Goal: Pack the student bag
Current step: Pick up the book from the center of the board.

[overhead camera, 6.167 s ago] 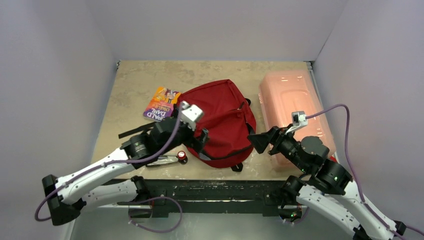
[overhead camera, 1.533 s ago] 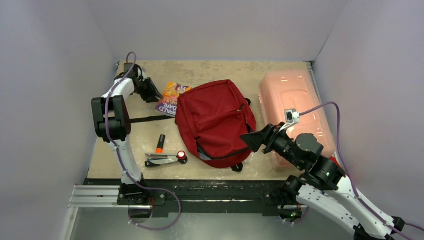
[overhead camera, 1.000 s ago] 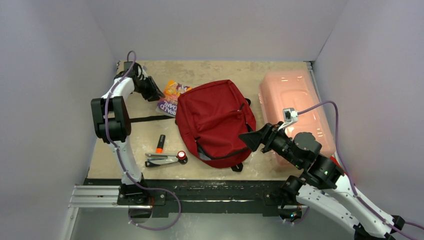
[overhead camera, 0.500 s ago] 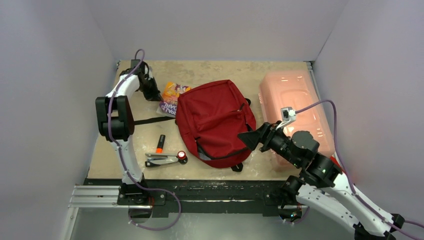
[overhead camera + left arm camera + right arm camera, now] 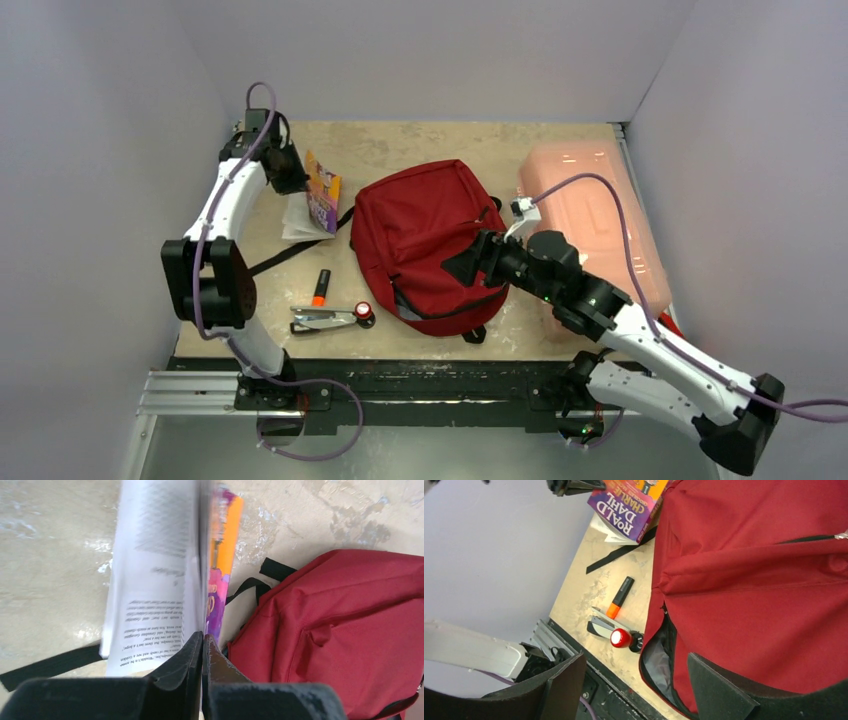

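The student bag is a dark red backpack lying flat mid-table, its zip gaping at the near left corner. My left gripper is shut on the edge of a paperback book, which stands raised on edge left of the bag with its white pages fanning away from the orange and purple cover. In the left wrist view the jaws pinch thin sheets of the book. My right gripper hovers open over the bag's near side, empty.
An orange highlighter, a stapler and a small red-capped object lie near the front left. A black bag strap trails left. A pale pink plastic box fills the right side. Walls close in on three sides.
My left gripper closed on the book and lifted it from lying flat to standing on edge, clear of the bag. The right arm reached left over the bag's near side.
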Controlling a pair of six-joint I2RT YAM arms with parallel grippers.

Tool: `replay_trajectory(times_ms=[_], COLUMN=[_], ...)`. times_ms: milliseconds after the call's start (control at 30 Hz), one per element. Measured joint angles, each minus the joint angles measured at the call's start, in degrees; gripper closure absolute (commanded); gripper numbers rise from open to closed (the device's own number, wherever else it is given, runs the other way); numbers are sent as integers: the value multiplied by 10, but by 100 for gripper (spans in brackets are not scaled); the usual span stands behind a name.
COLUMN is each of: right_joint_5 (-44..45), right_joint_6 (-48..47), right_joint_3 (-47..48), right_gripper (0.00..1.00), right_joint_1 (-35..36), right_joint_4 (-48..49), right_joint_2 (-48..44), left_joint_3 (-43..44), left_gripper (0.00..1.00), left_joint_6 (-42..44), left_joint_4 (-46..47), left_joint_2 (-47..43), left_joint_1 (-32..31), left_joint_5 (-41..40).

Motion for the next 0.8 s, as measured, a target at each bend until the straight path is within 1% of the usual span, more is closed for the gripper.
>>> replay_trajectory(times_ms=[133, 267, 433, 600, 800], right_joint_5=[-17, -42, -66, -74, -73], right_joint_6=[1, 10, 48, 89, 136], right_joint_3=[35, 83, 126, 179, 199], right_gripper=[22, 20, 18, 17, 17], right_joint_1=[0, 0, 0, 0, 0], right_joint_4=[33, 102, 181, 216, 259], right_joint_2=[75, 163, 268, 359, 419], left_joint_3=[-33, -50, -71, -116, -156], left_gripper=[100, 100, 100, 100, 100], left_joint_6=[-6, -10, -12, -27, -60], left_joint_4=[11, 12, 14, 21, 30], left_joint_2=[-70, -106, -140, -190, -249], left_joint_1=[-3, -3, -5, -5, -11], left_joint_5=[-24, -24, -16, 8, 63])
